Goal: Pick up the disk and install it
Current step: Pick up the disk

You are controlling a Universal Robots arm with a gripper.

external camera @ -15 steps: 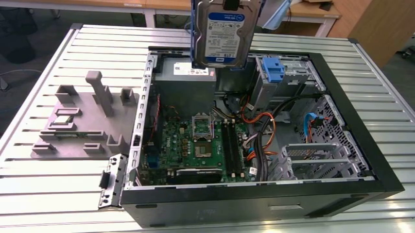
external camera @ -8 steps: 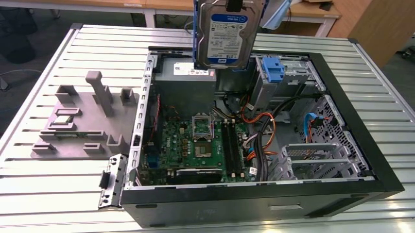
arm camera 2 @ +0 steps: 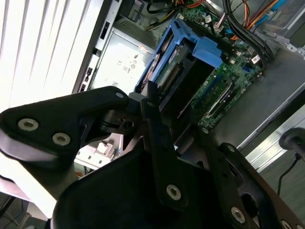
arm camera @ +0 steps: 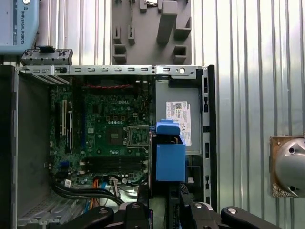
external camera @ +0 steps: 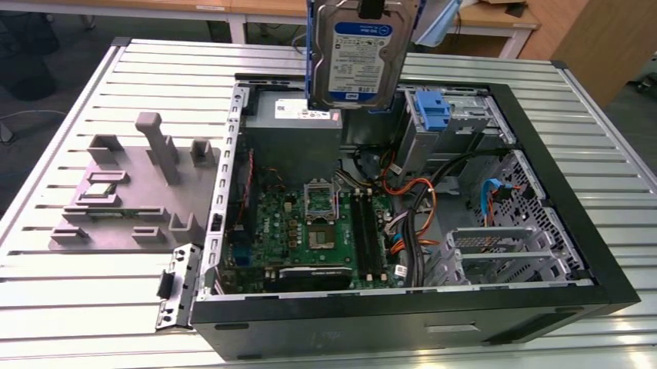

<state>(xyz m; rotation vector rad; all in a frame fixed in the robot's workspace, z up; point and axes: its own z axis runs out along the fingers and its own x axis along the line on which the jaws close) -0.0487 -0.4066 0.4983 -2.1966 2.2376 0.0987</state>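
Gripper [arm camera 2: 171,102]: matte black, built of flat linked bars and broad rounded plates.
Fingers [arm camera 2: 157,133]: long, slim black bars.
Screws [arm camera 2: 173,192]: silver round heads with socket centres, set at the link pivots.
Joint cap [arm camera: 16,24]: pale blue-grey, smooth, rounded corner, with small dark lettering.

The disk [external camera: 361,55], silver with a white-and-blue label in a blue carrier, hangs upright above the computer case [external camera: 390,309].

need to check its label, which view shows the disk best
The exterior view: the disk hangs face-on above the open computer case, label showing. In both wrist views it is nearly edge-on, mostly its blue frame.
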